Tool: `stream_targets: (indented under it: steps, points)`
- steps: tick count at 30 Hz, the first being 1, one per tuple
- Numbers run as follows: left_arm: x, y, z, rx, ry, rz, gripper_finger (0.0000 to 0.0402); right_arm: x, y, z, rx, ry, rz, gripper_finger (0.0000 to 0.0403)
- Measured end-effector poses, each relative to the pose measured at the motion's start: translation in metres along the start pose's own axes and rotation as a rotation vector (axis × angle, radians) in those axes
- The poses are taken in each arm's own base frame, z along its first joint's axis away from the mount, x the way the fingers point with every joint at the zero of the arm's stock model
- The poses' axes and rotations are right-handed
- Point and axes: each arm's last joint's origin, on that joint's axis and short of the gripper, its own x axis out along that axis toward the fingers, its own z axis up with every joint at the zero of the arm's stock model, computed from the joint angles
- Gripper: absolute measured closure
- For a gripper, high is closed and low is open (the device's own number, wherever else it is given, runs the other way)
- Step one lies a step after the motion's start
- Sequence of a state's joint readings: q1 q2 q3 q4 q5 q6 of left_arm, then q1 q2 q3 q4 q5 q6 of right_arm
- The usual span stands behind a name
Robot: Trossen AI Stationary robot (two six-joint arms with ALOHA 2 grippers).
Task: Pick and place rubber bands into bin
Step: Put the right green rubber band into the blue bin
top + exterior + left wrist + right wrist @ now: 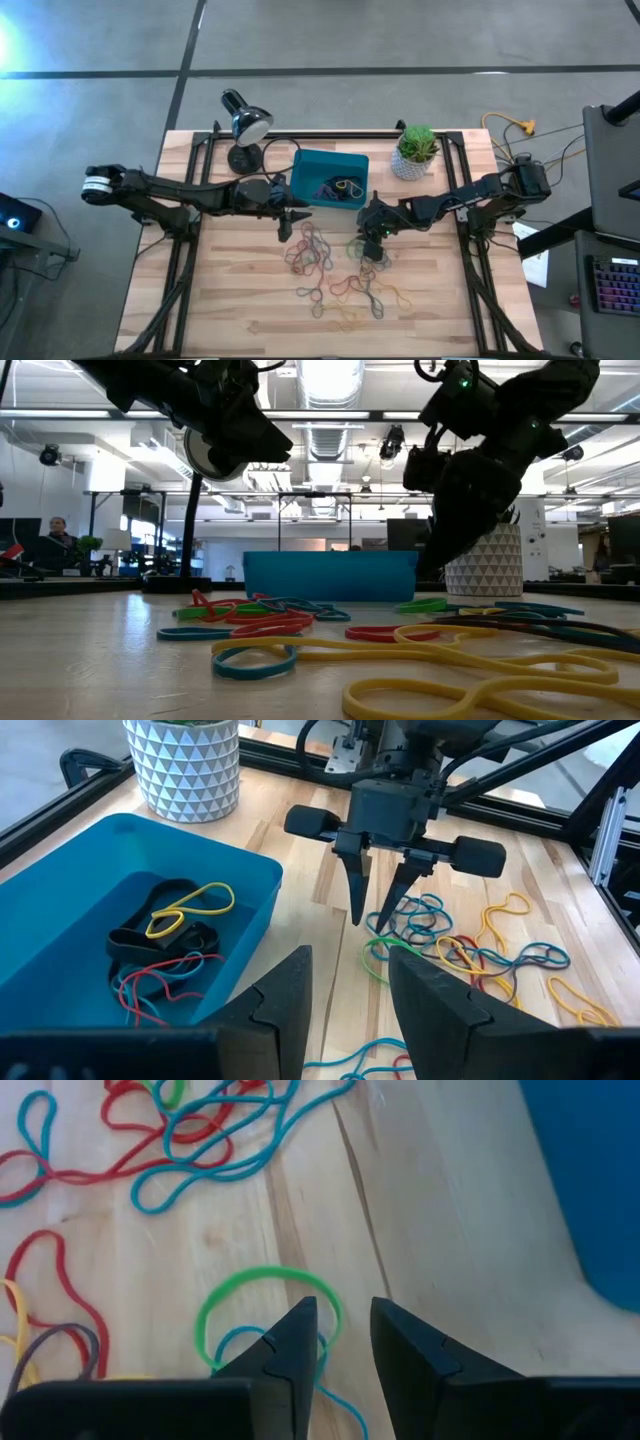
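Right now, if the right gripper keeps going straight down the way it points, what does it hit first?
Most likely the green rubber band lying on the table: the right gripper points down at it, jaws slightly apart, one straddling its loop. A blue band overlaps there too; depth is unclear, so contact order is uncertain.

Right gripper (335, 1342) low over wood table (440, 1230), its dark fingers (285, 1350) apart with a narrow gap. One finger tip overlaps a green band (262, 1280); a blue band (235, 1342) lies inside that loop. Red and blue bands (170, 1140) tangled farther off. Bin (590, 1170) wall at frame edge.
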State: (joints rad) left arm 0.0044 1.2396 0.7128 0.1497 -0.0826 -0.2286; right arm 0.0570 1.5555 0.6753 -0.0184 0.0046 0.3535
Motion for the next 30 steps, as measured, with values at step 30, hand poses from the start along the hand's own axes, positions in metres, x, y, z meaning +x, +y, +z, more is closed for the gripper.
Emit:
stream_targets:
  steps: [30]
  points:
    - [0.0, 0.0, 0.0, 0.0, 0.001, 0.001, 0.0283, 0.027, -0.002, -0.019, 0.031, -0.005, 0.018, 0.0324]
